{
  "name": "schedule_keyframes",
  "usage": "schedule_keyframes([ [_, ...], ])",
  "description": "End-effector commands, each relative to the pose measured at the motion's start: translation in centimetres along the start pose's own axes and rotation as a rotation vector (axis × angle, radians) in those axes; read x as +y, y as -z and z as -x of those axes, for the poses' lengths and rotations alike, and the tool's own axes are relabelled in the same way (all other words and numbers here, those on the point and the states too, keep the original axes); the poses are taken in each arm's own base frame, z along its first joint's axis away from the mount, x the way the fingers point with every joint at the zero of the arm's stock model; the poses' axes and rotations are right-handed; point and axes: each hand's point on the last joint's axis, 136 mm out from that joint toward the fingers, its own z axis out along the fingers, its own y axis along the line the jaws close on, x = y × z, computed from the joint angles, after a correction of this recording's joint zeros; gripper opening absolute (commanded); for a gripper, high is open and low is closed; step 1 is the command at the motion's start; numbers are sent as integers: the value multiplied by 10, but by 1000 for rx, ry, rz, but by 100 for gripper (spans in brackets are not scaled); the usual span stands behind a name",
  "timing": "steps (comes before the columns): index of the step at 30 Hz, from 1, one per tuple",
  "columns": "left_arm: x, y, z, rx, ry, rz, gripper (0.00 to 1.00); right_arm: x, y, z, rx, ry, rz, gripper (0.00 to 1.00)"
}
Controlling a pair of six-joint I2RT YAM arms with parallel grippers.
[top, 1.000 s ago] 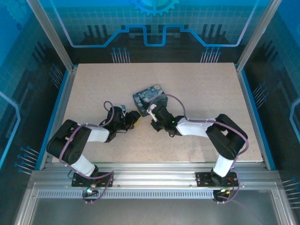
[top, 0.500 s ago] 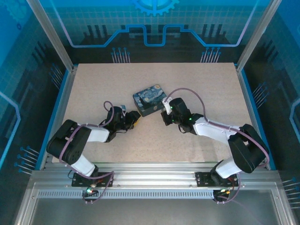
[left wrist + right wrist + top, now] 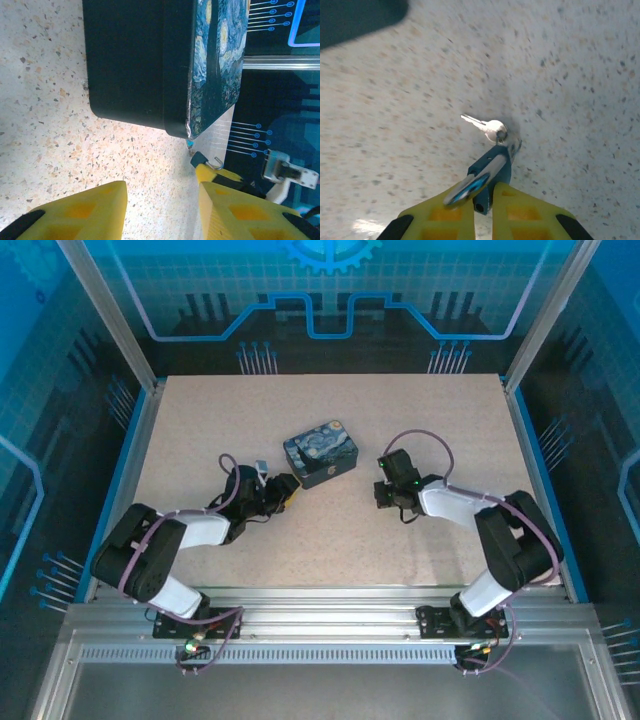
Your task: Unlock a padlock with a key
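My right gripper is shut on the padlock, a small teal-blue body pinched between the yellow fingers. A shiny metal bar lies blurred across its near side. A small silver key hangs from a ring at the lock's far end, just over the table. In the top view that gripper sits to the right of the box. My left gripper is open and empty, low over the table just left of the box, also seen from above. Past its right finger the left wrist view shows the padlock with a thin wire hook.
The dark blue box with yellow swirls lies mid-table between the arms; its dark side wall stands close in front of the left gripper. The speckled tabletop runs out to aluminium frame posts and blue panels on every side.
The right arm has swung right, carrying the padlock from beside the box's near corner out over the table. The left arm has stayed put.
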Motion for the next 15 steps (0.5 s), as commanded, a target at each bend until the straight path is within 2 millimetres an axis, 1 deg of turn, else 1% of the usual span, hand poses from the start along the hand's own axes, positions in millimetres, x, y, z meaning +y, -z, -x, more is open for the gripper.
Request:
schedule_keyframes([
  [1, 6, 6, -4, 13, -14, 14, 42, -18, -8, -15, 95, -67, -98, 15],
  [2, 5, 7, -4, 12, -15, 13, 42, -18, -9, -16, 101, -73, -98, 17],
  [3, 5, 8, -4, 11, -15, 14, 43, -16, -9, -16, 99, -85, -94, 22],
  [4, 5, 9, -4, 12, -16, 15, 43, -16, -6, -15, 91, -94, -89, 27],
  [5, 5, 10, -5, 10, -20, 18, 43, -16, -3, -13, 80, -104, -83, 35],
  [6, 5, 12, -5, 8, -25, 21, 44, -16, 3, -10, 63, -114, -81, 42],
  [7, 5, 13, -5, 6, -30, 25, 46, -18, 8, -7, 50, -121, -84, 46],
  [10, 2, 19, -4, -3, -52, 35, 50, -23, 27, 2, 15, -141, -94, 55],
  [13, -3, 29, -1, -16, -88, 48, 58, -33, 50, 12, -30, -166, -105, 65],
  [14, -6, 34, 1, -23, -106, 57, 62, -35, 58, 17, -50, -177, -99, 79],
  [15, -8, 39, 3, -32, -127, 71, 70, -38, 65, 20, -66, -183, -94, 100],
])
